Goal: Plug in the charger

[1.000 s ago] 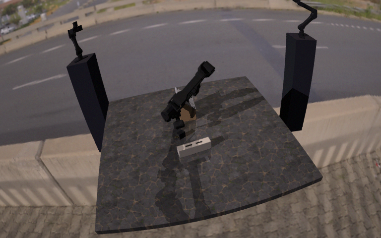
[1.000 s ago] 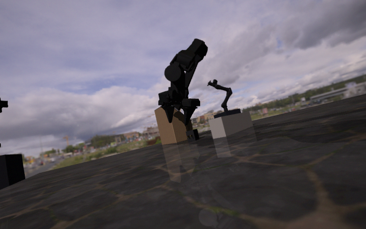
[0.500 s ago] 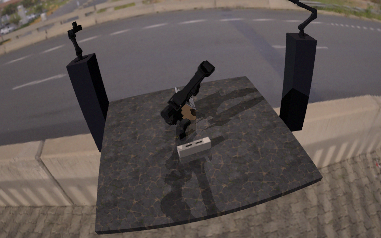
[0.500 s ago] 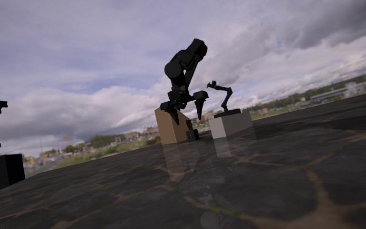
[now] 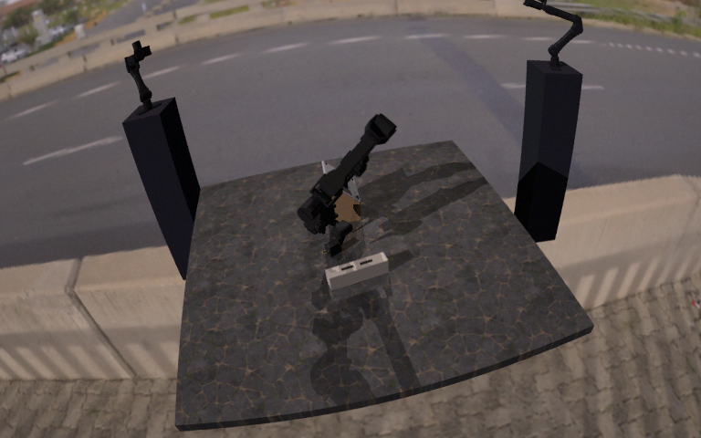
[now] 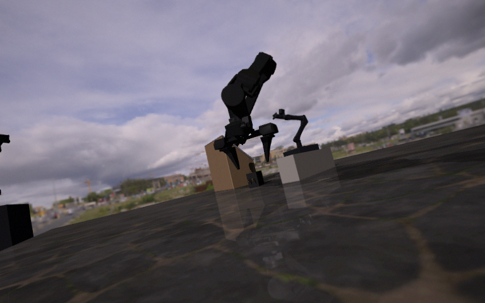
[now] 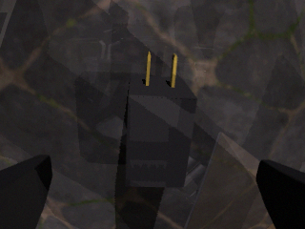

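Currently positioned above the charger (image 7: 156,136), with the tool (image 6: 250,149) pointing down at the tabletop (image 5: 465,288). Spread wide, with nothing between the fingers. Seen in the wrist view as two dark fingertips at the lower left and lower right corners, with the charger centred between them and lower down. Not touching the charger in the exterior view: fingertips hang above its top.

Charger: a small black block lying flat on the tabletop, with two brass-coloured prongs (image 7: 160,71) projecting from its far end, side by side and parallel. Located in the top view at (image 5: 335,241), mostly hidden under the arm (image 5: 343,172), just short of the power strip (image 5: 357,269). Appears in the exterior view as a small dark cube (image 6: 254,178) beside the tan block (image 6: 223,166).

Power strip: a pale grey rectangular bar resting on the tabletop, near the charger but apart from it, with two dark outlet openings on its upper face in the top view. Outlets unoccupied. Appears in the exterior view as a light box (image 6: 305,164) to the right of the charger.

Tan block: stands on the tabletop behind the charger, under the arm's wrist section.

Two tall dark pillars (image 5: 162,181) (image 5: 548,150) stand off the left and right tabletop edges, each carrying a small jointed mount.
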Controlling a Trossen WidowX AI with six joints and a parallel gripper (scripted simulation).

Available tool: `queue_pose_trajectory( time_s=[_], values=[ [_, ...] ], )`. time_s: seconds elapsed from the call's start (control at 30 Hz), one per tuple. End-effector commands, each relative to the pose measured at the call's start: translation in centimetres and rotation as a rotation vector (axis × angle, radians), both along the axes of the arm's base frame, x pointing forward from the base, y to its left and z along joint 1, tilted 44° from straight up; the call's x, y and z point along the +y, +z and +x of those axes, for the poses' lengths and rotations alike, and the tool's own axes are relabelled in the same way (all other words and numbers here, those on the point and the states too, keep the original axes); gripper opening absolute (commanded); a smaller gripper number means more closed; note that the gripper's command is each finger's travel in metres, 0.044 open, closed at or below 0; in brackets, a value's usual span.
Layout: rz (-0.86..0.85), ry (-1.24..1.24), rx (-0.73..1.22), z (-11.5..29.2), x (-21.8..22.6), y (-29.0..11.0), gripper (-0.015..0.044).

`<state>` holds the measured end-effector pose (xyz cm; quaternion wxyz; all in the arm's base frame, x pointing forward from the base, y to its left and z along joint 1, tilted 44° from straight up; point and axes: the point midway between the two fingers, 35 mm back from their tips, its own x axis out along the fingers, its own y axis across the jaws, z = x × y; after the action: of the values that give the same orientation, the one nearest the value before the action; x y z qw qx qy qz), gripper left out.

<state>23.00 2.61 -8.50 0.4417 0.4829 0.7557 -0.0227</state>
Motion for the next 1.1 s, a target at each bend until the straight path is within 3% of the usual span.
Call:
queue_pose_trajectory(
  time_s=[0.0,1.07],
  values=[
    [0.007,-0.006,0.01,-0.2,0.3,-0.3,0.044],
    [0.01,-0.006,0.011,-0.7,3.5,-3.7,0.044]
  ],
)
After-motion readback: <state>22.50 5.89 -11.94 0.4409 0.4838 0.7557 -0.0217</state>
